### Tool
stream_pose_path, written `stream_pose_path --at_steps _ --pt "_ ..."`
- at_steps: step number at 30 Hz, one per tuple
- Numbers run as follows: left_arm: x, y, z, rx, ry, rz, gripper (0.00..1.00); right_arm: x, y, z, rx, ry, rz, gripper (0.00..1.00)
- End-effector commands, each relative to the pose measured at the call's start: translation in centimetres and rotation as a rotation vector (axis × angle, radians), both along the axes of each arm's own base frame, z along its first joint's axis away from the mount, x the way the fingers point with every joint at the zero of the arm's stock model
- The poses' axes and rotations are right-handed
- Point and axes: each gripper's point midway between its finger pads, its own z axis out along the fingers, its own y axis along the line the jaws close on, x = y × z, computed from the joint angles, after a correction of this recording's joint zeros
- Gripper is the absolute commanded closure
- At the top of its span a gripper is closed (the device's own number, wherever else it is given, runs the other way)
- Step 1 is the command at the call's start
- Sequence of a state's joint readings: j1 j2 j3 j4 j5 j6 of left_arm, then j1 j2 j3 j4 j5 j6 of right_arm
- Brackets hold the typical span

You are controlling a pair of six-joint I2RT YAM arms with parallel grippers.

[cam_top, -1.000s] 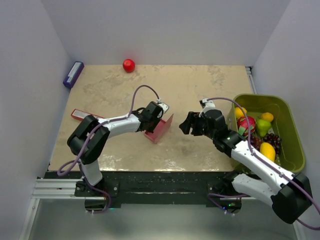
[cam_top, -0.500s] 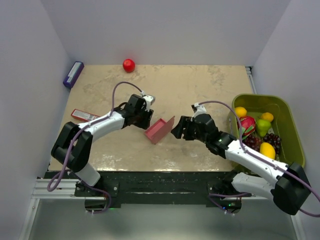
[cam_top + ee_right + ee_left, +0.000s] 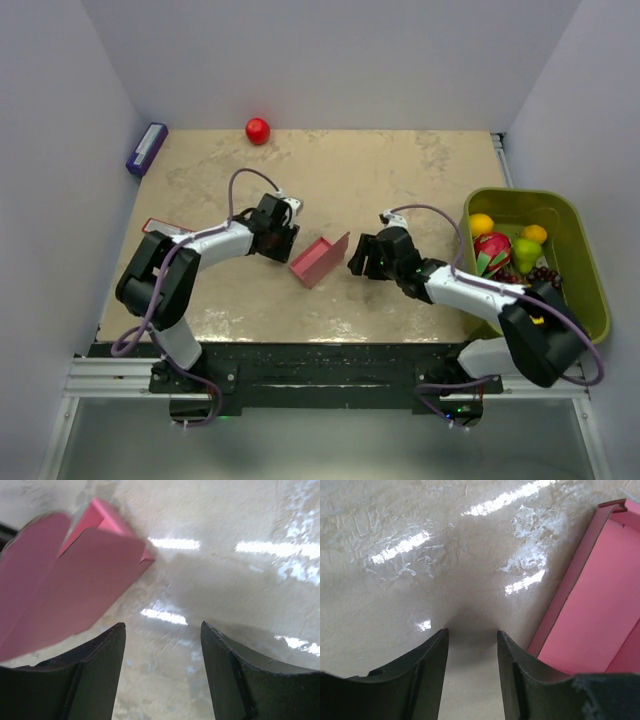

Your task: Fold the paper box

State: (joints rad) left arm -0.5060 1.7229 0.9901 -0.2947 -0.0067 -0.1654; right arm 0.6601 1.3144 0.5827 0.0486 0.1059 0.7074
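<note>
The paper box [image 3: 318,260] is pink card, partly folded, lying on the tan table between the two arms with one flap raised on its right side. My left gripper [image 3: 281,244] sits just left of it, open, with only bare table between its fingers. In the left wrist view, the left gripper [image 3: 472,631] is apart from the paper box [image 3: 600,610], which lies to the right. My right gripper [image 3: 359,258] is just right of the box, open and empty. The right wrist view has the right gripper [image 3: 162,625] low over the table and the paper box [image 3: 65,580] at the upper left.
A green basket [image 3: 525,194] with fruit stands at the right edge. A red ball [image 3: 257,130] lies at the back. A purple box [image 3: 146,149] sits at the back left corner. A narrow red packet [image 3: 165,229] lies just behind the left arm.
My left gripper opened, let go of the paper box and drew back to the left. The box settled on the table. My right gripper moved left, closer to the box.
</note>
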Motion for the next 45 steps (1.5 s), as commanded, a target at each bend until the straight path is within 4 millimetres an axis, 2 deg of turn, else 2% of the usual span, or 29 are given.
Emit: stream_pose_path --at_steps 1,2,3,4,5,6,7,8,10,11,14,16,19,20,21,22,23,24,25,26,27,28,30,31,35,38,45 --pt "-2.3 -2.7 0.1 0.003 -0.006 -0.074 0.52 5.3 2.8 3.4 0.051 -0.127 0.034 0.35" --pt "-3.0 -2.9 -0.1 0.019 -0.004 -0.081 0.52 6.7 3.9 4.8 0.060 -0.157 0.051 0.35" --pt "-3.6 -3.4 -0.1 0.015 0.007 -0.076 0.52 7.3 4.5 3.6 0.044 -0.132 0.063 0.35" --pt "-4.9 -3.7 -0.1 0.011 0.016 -0.090 0.52 7.8 5.3 3.5 0.049 -0.126 0.086 0.35" --pt "-5.6 -3.9 0.0 -0.002 0.022 -0.091 0.51 9.2 6.5 5.0 0.060 -0.160 0.104 0.35" --pt "-6.1 -3.9 0.2 -0.026 0.026 -0.065 0.50 9.8 6.9 5.2 0.055 -0.165 0.111 0.35" --pt "-6.8 -3.6 0.9 -0.056 0.010 -0.057 0.50 10.5 7.2 4.2 0.035 -0.146 0.118 0.35" --pt "-7.3 -3.6 1.2 -0.085 0.008 -0.048 0.50 11.6 8.0 5.5 0.043 -0.173 0.135 0.34" --pt "-8.5 -3.1 2.3 -0.150 -0.013 -0.017 0.50 12.4 8.7 5.4 0.041 -0.168 0.161 0.34" --pt "-9.2 -3.2 2.7 -0.182 -0.004 -0.020 0.49 13.1 9.2 6.5 0.032 -0.189 0.178 0.33" --pt "-10.6 -1.7 3.8 -0.223 -0.036 0.031 0.47 13.9 8.6 8.5 -0.015 -0.220 0.177 0.30" --pt "-11.2 -1.2 5.5 -0.274 -0.074 0.053 0.46 14.5 7.3 10.0 -0.045 -0.262 0.138 0.27" --pt "-10.6 -0.4 9.0 -0.338 -0.182 0.083 0.38 12.9 5.7 11.8 -0.037 -0.282 0.137 0.23" --pt "-10.3 -0.2 9.9 -0.353 -0.207 0.083 0.32 11.6 5.1 12.5 -0.017 -0.300 0.148 0.23" --pt "-9.5 0.2 11.7 -0.370 -0.262 0.083 0.29 10.7 4.9 12.6 -0.005 -0.298 0.162 0.23" --pt "-9.0 0.4 12.5 -0.373 -0.284 0.082 0.26 9.5 4.7 12.0 0.018 -0.303 0.184 0.23" --pt "-8.4 0.7 13.1 -0.370 -0.303 0.079 0.23 8.2 4.4 14.2 0.059 -0.361 0.204 0.23" --pt "-7.2 1.3 14.3 -0.370 -0.330 0.085 0.21 7.3 4.2 14.5 0.074 -0.376 0.223 0.23" --pt "-6.5 1.6 14.8 -0.372 -0.346 0.089 0.21 5.9 3.7 13.5 0.079 -0.374 0.244 0.22" --pt "-6.1 1.3 15.4 -0.395 -0.349 0.064 0.20 5.2 3.3 13.6 0.075 -0.393 0.259 0.21" --pt "-5.0 1.4 16.1 -0.387 -0.387 0.047 0.20 4.3 2.7 15.0 0.090 -0.435 0.261 0.20" --pt "-4.5 1.4 16.2 -0.377 -0.401 0.039 0.19 3.3 2.4 13.5 0.085 -0.413 0.279 0.20" --pt "-3.4 0.9 16.8 -0.356 -0.441 -0.012 0.19 2.1 2.0 13.5 0.091 -0.437 0.308 0.20" --pt "-3.2 0.6 17.0 -0.357 -0.453 -0.037 0.19 1.5 1.8 12.2 0.083 -0.425 0.323 0.20" --pt "-2.9 -0.5 16.5 -0.315 -0.510 -0.214 0.16 0.3 1.7 10.5 0.096 -0.438 0.363 0.20" --pt "-2.1 0.1 14.9 -0.237 -0.503 -0.222 0.12 0.3 1.9 9.3 0.086 -0.438 0.383 0.21" --pt "-0.4 -0.2 11.7 -0.192 -0.412 -0.229 0.12 1.4 3.2 7.4 0.072 -0.445 0.419 0.25"
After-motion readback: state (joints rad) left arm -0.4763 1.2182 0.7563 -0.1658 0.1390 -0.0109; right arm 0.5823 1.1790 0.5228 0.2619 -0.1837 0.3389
